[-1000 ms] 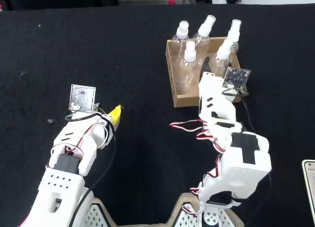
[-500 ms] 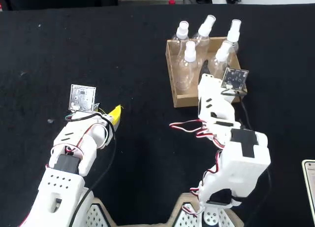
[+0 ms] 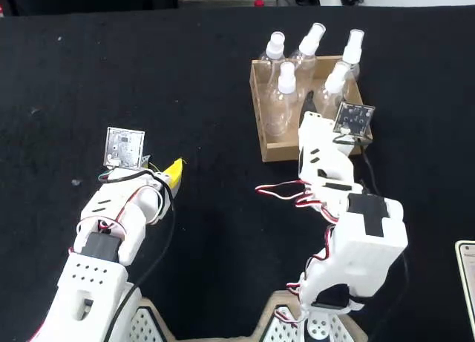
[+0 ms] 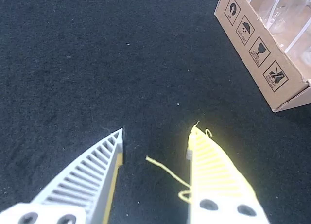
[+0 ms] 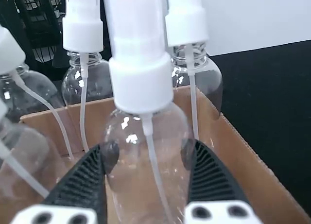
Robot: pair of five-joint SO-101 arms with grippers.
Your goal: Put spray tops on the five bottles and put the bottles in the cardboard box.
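The black cloth-covered table (image 3: 148, 75) carries the shallow brown cardboard box (image 3: 261, 130) in the upper right of the high view. All five clear plastic bottles with white spray tops (image 3: 285, 90) seem to stand inside it, crowded close together. By that judgement the task is nearly done, and the risk lies in letting go.

The right gripper (image 5: 148, 156) reaches into the box's near right part. Its black ribbed fingers (image 5: 206, 178) press either side of the near right bottle (image 5: 146, 122), which stands roughly upright. With neighbours this close, opening the jaws wide could shove the next bottle over. A finger could also catch under the tall white spray top (image 5: 138, 63) on the way out and pull the light bottle out or over. The low box could slide as well.

The left gripper (image 4: 156, 134) sits at the lower left of the high view, well apart from the box. Its jaws are parted and empty over bare cloth. A loose yellow thread (image 4: 167, 173) trails from its yellow finger and seems harmless.
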